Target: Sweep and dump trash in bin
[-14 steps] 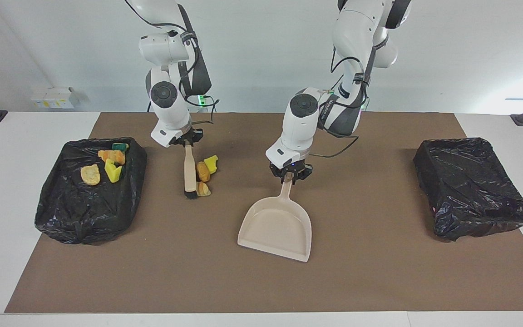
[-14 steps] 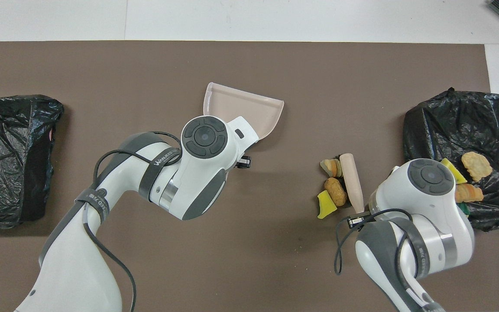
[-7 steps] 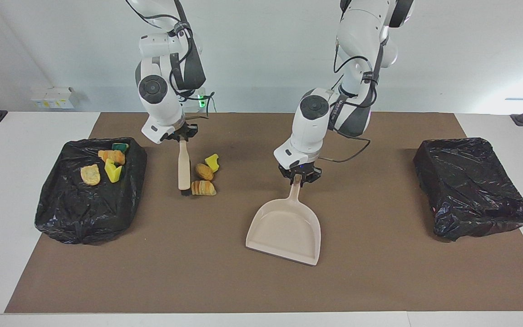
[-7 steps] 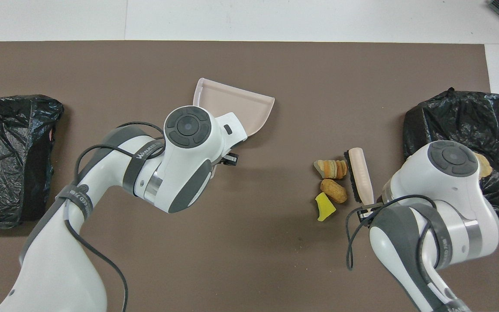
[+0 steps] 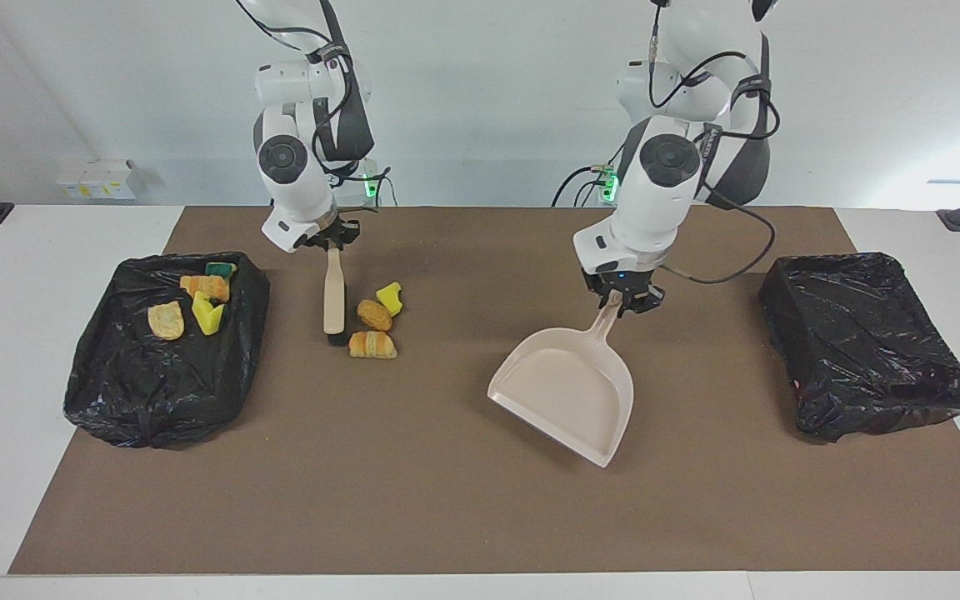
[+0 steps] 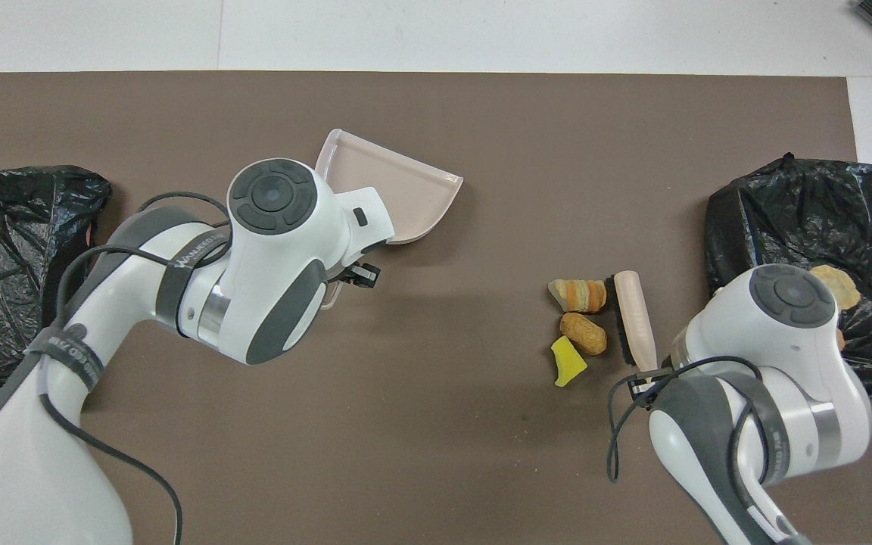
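Holding the beige brush (image 5: 334,302) by its handle, the right tool (image 5: 332,242) is clamped tight on it, bristle end down on the brown mat (image 5: 413,500) that covers the counter. Three bits of trash sit on the mat just beside the brush head: a yellow sponge piece (image 5: 389,297), a brown bread chunk (image 5: 374,315) and an orange layered chunk (image 5: 372,345). The other scraps (image 5: 197,304) are already lying in the black-lined bin (image 5: 155,392) at the right arm's end. Left tool (image 5: 623,297) is clamped on the handle of the beige dustpan (image 5: 567,392), which hangs tilted over the middle of the mat. A second black-lined bin (image 5: 867,350) sits at the left arm's end.
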Controlling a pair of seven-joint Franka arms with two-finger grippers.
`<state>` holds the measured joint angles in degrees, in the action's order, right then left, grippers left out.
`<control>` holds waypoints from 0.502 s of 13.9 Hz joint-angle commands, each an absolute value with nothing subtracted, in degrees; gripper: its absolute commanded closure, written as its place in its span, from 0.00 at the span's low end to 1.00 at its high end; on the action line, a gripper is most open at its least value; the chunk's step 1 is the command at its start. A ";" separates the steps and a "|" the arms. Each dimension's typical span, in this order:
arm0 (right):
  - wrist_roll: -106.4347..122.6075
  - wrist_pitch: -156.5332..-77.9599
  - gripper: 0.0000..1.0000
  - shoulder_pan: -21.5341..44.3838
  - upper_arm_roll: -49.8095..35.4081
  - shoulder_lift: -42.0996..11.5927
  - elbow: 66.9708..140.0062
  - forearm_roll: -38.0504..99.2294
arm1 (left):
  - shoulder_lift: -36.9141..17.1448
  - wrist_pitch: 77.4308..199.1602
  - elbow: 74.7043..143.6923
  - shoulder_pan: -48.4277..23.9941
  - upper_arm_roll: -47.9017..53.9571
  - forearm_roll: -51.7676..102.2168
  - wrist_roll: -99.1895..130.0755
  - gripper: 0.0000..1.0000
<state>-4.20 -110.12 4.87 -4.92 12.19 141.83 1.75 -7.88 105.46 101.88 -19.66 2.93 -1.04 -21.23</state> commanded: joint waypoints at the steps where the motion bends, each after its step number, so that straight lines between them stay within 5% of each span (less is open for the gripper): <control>1: -8.77 -111.45 1.00 6.32 -5.45 13.71 143.26 4.12 | 1.12 105.03 110.63 -15.05 3.34 -2.11 -39.21 1.00; 7: -18.79 -113.46 1.00 10.53 -5.45 11.26 143.09 8.07 | 6.68 109.24 119.70 -13.18 3.43 -5.18 -60.64 1.00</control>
<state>-15.75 -111.55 9.39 -5.40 12.00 142.54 5.79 3.49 105.77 114.91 -13.41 2.98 -3.93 -58.38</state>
